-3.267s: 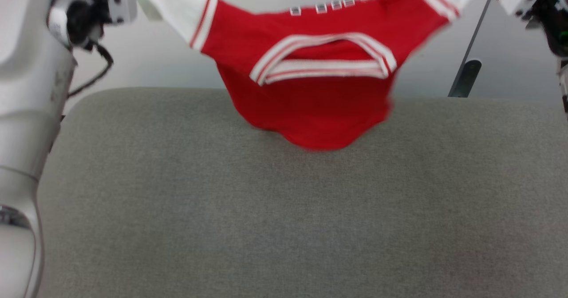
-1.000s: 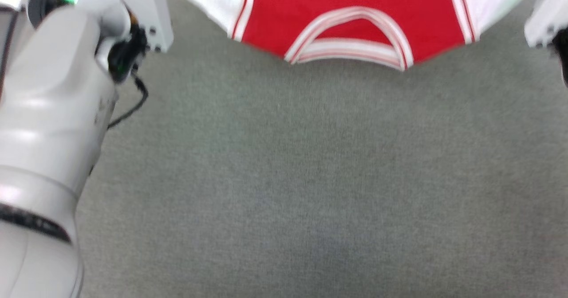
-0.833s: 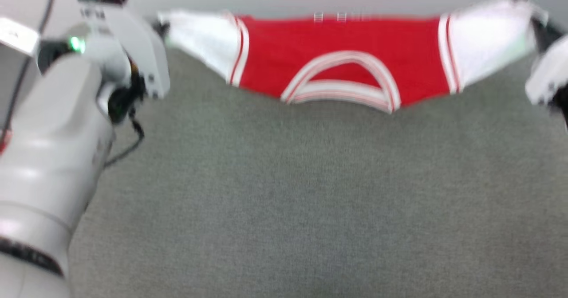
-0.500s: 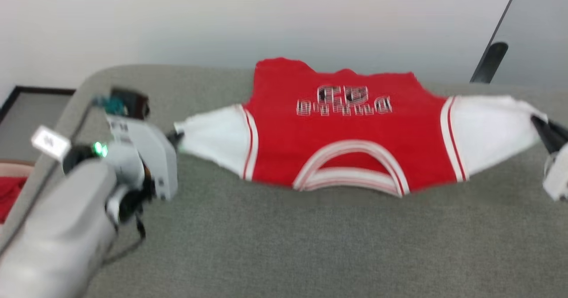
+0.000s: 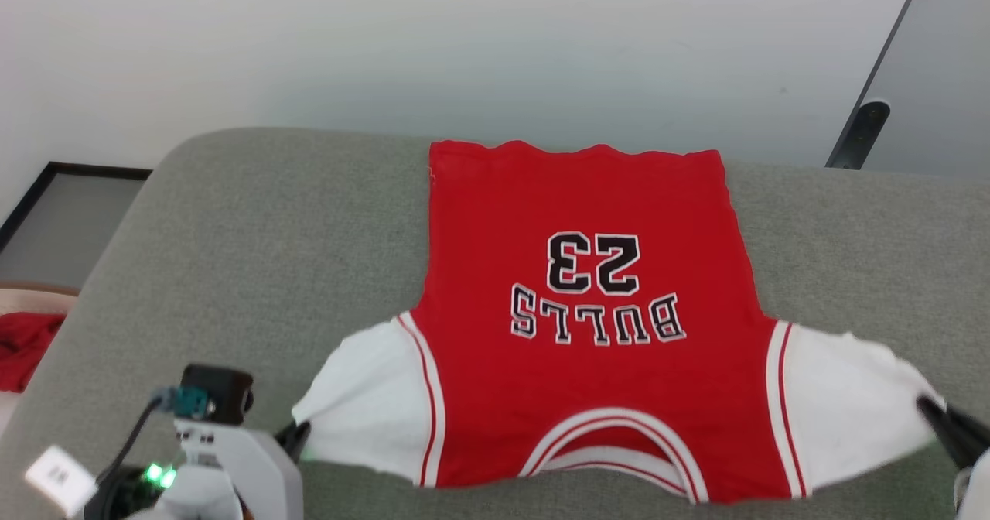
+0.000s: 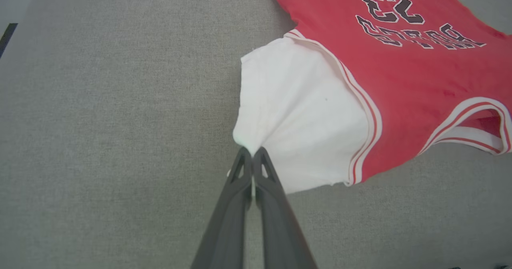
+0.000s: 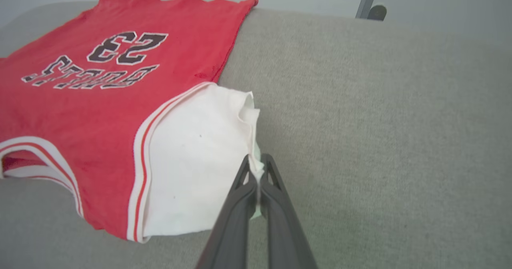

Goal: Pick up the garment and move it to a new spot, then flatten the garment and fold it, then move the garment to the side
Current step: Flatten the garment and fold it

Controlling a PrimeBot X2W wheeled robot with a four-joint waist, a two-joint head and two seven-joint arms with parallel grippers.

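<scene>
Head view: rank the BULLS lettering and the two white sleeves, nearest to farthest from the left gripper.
1. Left white sleeve: pinched by the left gripper.
2. BULLS lettering: centre of the chest, to the right.
3. Right white sleeve: opposite end of the garment.

Grey fabric surface (image 5: 232, 234) with rounded far corners is spread across foreground. Plain white wall (image 5: 387, 40) is seen behind. Grey panel (image 5: 955, 79), dark-edged, is set at right. Dark frame (image 5: 46, 176) is seen low at left. Scene is evenly lit.

Garment (image 5: 580, 396) on table (image 5: 232, 234), ctr.
</scene>
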